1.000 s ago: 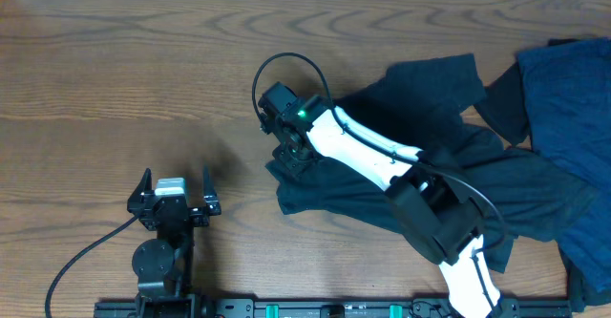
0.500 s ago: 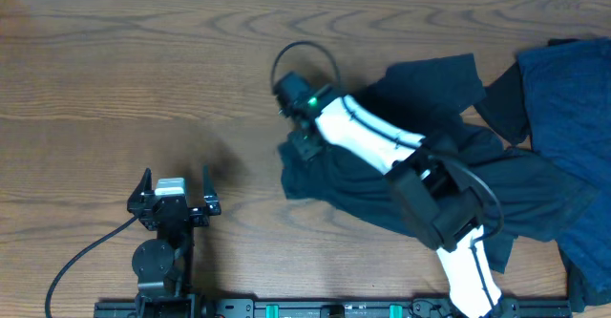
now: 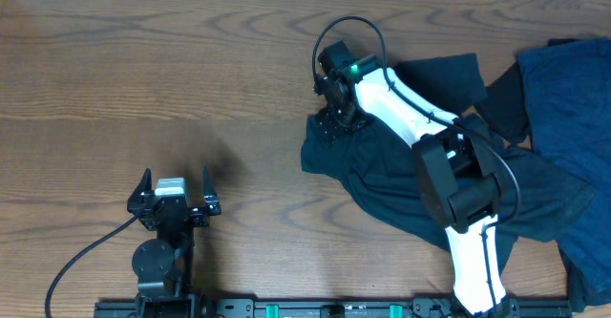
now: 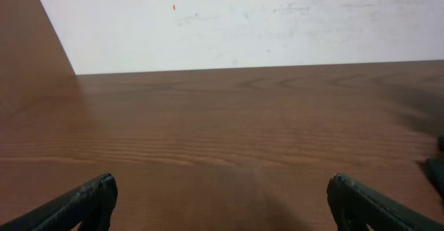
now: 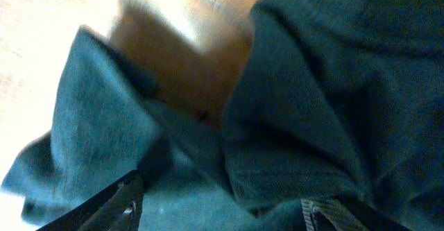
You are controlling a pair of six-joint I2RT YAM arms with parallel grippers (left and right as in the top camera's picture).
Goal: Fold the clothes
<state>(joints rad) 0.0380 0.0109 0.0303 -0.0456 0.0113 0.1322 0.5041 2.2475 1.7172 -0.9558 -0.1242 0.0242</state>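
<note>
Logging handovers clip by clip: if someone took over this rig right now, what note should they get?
Left gripper: open, parked at the near left of the table, touching nothing.
Right gripper: open, jaws apart, low over the left edge of the T-shirt.
T-shirt: crumpled right of centre, partly under the right arm. A bluer garment lies at the table's right edge.
Done: no neat fold visible yet.
Left: likely spread the T-shirt flat, fold it, then deal with the bluer garment.

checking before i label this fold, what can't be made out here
- T-shirt outline: overhead, right arm covers its middle.
- Blue garment: overhead, cut off by the right edge.
- Right wrist: blurred close-up, which shirt part unclear.
- Left gripper: left wrist, fingers cut by bottom edge.
</note>
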